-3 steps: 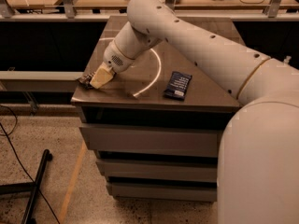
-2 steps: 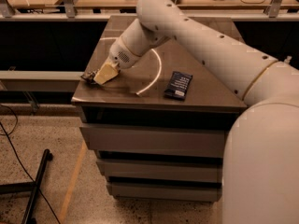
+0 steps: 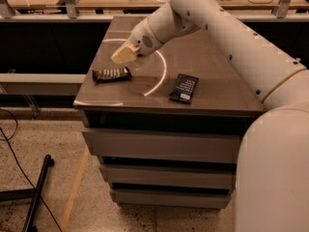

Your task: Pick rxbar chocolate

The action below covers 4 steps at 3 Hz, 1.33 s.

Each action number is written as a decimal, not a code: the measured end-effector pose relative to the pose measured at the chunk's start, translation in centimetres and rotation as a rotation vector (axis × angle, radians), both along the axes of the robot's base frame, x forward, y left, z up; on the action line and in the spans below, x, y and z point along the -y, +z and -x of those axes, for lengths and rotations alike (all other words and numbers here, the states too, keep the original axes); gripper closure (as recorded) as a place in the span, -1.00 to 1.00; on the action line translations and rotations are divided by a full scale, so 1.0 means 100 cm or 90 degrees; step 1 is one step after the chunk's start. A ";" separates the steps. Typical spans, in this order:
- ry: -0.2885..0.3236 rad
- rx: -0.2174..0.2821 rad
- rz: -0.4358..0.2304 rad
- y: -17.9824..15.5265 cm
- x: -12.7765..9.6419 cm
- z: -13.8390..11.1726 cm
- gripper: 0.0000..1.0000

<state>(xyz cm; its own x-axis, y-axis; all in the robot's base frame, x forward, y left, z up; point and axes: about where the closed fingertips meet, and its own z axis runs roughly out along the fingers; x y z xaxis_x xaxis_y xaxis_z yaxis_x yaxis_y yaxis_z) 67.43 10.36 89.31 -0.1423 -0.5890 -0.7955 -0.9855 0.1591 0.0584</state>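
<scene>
Gripper [image 3: 124, 53] hung over the table's [image 3: 212, 66] left side, just behind the rxbar chocolate [image 3: 111, 74]; couldn't tell its opening. Bar lay flat near the left edge, toward the front-left corner. Blue bar [image 3: 184, 88] sat by the front edge, well apart.

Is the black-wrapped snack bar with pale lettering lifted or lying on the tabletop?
Lying flat: the black-wrapped bar rests on the brown tabletop, and the gripper hangs just above it, apart.

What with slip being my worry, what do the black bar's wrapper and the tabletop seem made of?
The rxbar chocolate looks wrapped in thin plastic or foil film; its pale marks may be print or glints. The tabletop looks like smooth laminate or coated wood; it mirrors a bright arc of light. The gripper hangs close beyond the bar.
</scene>
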 end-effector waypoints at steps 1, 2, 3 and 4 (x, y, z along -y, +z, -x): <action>-0.001 0.004 -0.006 0.005 0.001 -0.002 1.00; 0.002 0.002 -0.005 0.003 -0.002 -0.001 0.65; 0.018 0.002 0.021 -0.003 -0.002 -0.003 0.15; 0.034 -0.001 0.031 -0.008 0.001 -0.004 -0.28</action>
<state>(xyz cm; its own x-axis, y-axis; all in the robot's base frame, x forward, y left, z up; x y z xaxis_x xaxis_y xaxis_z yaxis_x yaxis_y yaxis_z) 67.86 10.23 88.50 -0.1103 -0.6337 -0.7657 -0.9927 0.1087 0.0530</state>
